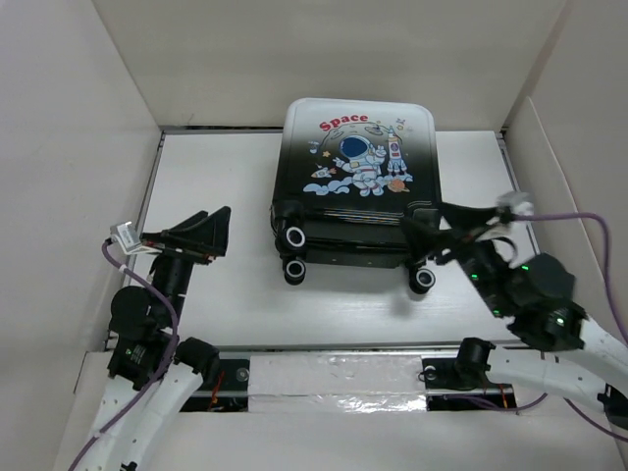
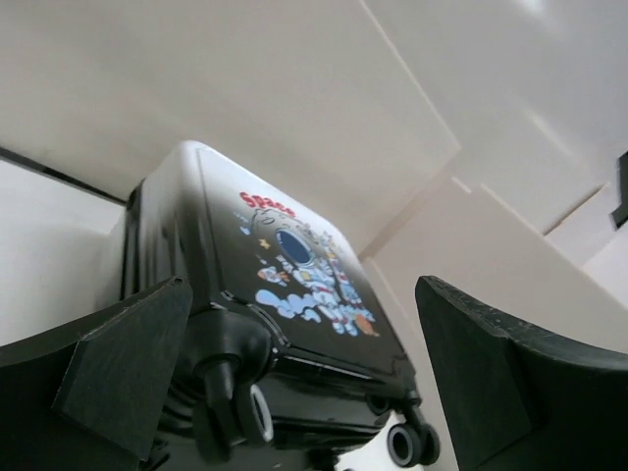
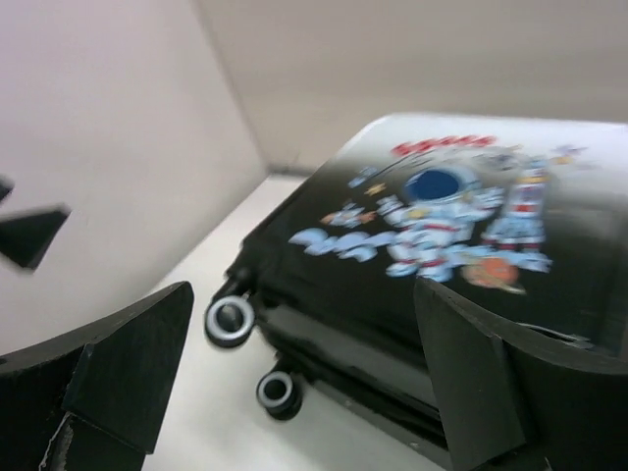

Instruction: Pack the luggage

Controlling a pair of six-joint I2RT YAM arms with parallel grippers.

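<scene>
The luggage (image 1: 358,186) lies flat and closed at the back middle of the white table, with the astronaut and red "Space" print facing up. Its black wheels (image 1: 293,236) point toward the arms. My left gripper (image 1: 201,235) is open and empty, to the left of the luggage and apart from it. The left wrist view shows the luggage (image 2: 294,294) ahead between my open fingers (image 2: 118,363). My right gripper (image 1: 432,231) is open at the luggage's near right corner, beside a wheel (image 1: 422,280). The right wrist view is blurred and shows the shell (image 3: 432,255) between open fingers (image 3: 471,383).
White walls (image 1: 88,118) close in the table on the left, back and right. A strip of silver tape (image 1: 334,378) runs along the near edge between the arm bases. A purple cable (image 1: 589,221) loops from the right arm.
</scene>
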